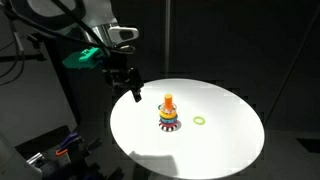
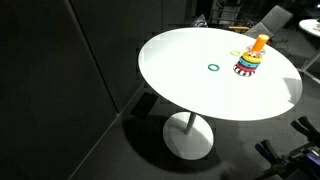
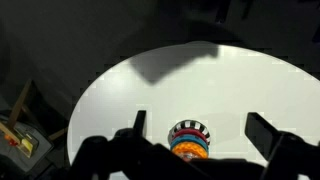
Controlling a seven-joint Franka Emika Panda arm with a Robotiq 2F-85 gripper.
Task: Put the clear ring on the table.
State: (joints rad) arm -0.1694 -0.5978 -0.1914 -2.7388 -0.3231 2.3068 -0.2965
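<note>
Gripper (image 1: 131,92) fingers apart, empty, near ring stack (image 1: 169,112). Clear ring hard to see, perhaps on stack; risk: wrong ring grabbed, stack toppled.

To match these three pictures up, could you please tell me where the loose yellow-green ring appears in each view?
In an exterior view: the yellow-green ring lies on the table, right of the ring stack.
In an exterior view: the ring lies left of the ring stack.
Wrist view: not in it.
Shared landmark: the ring stack, bottom centre in wrist view.
</note>
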